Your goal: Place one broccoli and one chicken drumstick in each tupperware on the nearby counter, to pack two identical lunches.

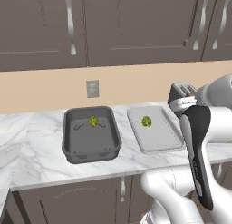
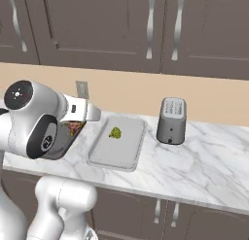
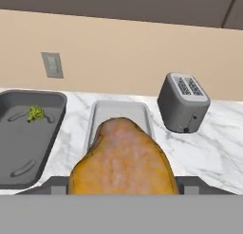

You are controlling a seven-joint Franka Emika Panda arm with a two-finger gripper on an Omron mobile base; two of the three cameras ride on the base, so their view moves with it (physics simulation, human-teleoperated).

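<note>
A golden-orange chicken drumstick (image 3: 121,157) sits between the fingers of my gripper (image 3: 121,184), which is shut on it in front of the counter (image 1: 41,150). Beyond it lies the pale grey shallow tupperware (image 3: 142,112), with the drumstick hiding its inside in the hand view. From the base, a broccoli (image 1: 146,121) shows in that pale tupperware (image 1: 156,141). The dark grey deep tupperware (image 1: 72,146) stands to its left and holds another broccoli (image 1: 93,121). That floret (image 3: 35,113) also appears in the hand view.
A silver toaster (image 1: 181,92) stands on the counter right of the pale tupperware. A wall outlet (image 1: 92,88) sits on the beige backsplash. Dark brown cabinets hang above and my own arm (image 1: 197,146) rises at the front right.
</note>
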